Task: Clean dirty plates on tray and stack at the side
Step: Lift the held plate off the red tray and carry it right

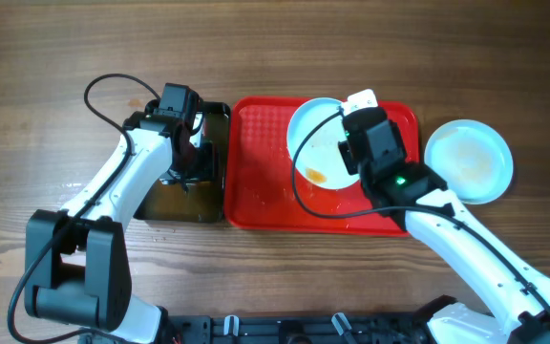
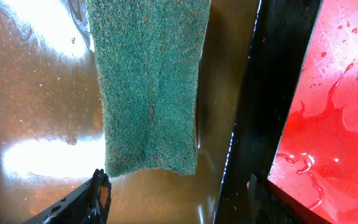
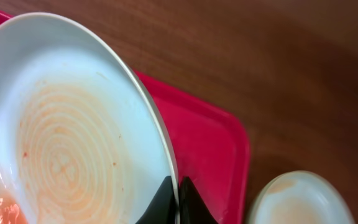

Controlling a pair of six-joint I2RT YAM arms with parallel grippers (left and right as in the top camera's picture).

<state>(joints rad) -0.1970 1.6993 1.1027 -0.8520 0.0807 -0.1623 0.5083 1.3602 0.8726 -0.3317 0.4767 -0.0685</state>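
The right hand (image 3: pixel 176 198) is shut tight on the rim of a plate (image 1: pixel 321 153), its two fingers pinching the edge from either side. That plate is over the far middle part of the tray (image 1: pixel 256 162). Faint orange rings cover its inside, and a darker orange-brown blot sits toward its near left edge. The plate is raised off the tray.

A second plate (image 1: pixel 469 161) lies on the bare surface (image 1: pixel 46 67) just right of the tray, apart from the first, with a pale orange smear across its middle.

The tray sits in the middle of the surface, and its floor is wet, with drops and thin pools showing in the left wrist view.

A black tub (image 2: pixel 272 93) stands touching or just beside the tray's left edge, filled with brownish water (image 2: pixel 36 112). A green pad (image 2: pixel 151 93) is in the tub.

The left hand (image 2: pixel 178 198) hangs over the tub with its fingers wide apart. One fingertip (image 2: pixel 98 196) is just beside the pad's near corner. The other stands well clear of the pad, close to the tub wall. The pad is not pinched between them.
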